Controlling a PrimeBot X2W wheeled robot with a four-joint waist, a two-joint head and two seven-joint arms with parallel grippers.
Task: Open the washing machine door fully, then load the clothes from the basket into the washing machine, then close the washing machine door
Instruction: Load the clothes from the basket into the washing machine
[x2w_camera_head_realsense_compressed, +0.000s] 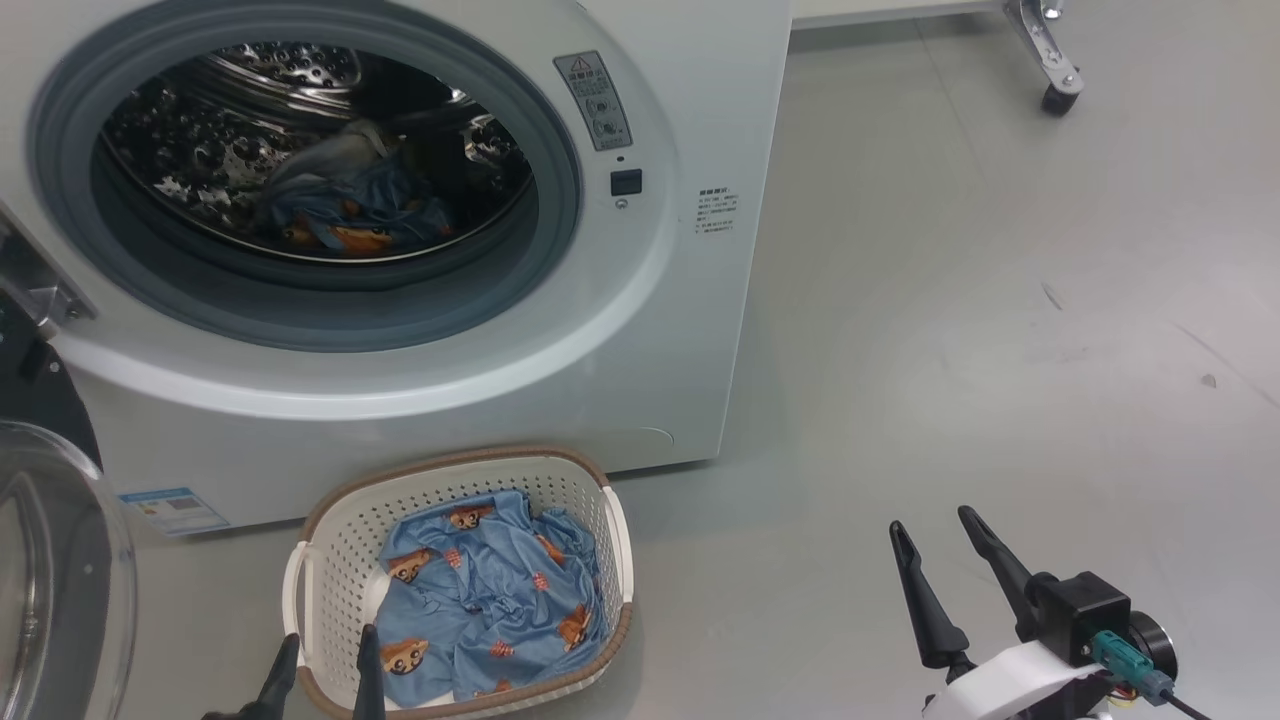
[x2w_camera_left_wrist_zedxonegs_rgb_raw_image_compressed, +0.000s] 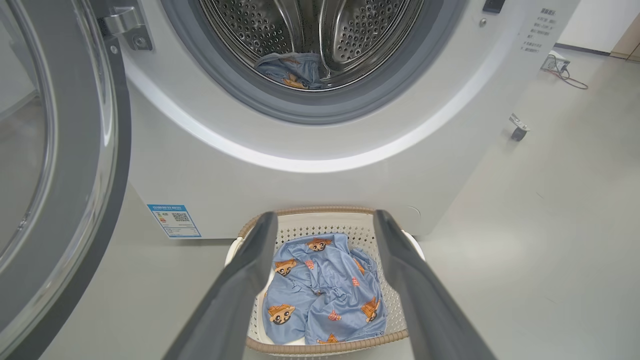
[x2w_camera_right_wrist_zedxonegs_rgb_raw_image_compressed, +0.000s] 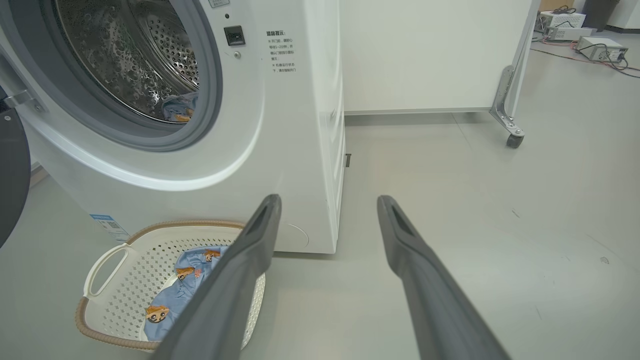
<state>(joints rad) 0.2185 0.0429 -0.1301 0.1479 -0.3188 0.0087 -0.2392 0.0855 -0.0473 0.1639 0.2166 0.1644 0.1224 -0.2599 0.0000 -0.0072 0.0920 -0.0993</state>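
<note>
Head view showed the washing machine with its door swung open to the left. One blue garment lay in the drum. More blue clothes lay in the basket, which stood on the floor just in front of the machine. The left gripper hovered at the basket's near rim, fingers spread and empty. The right gripper hung well to the right over the floor, likewise spread, holding nothing.

One washing machine, one door, one basket, two clothes bundles, one caster.
</note>
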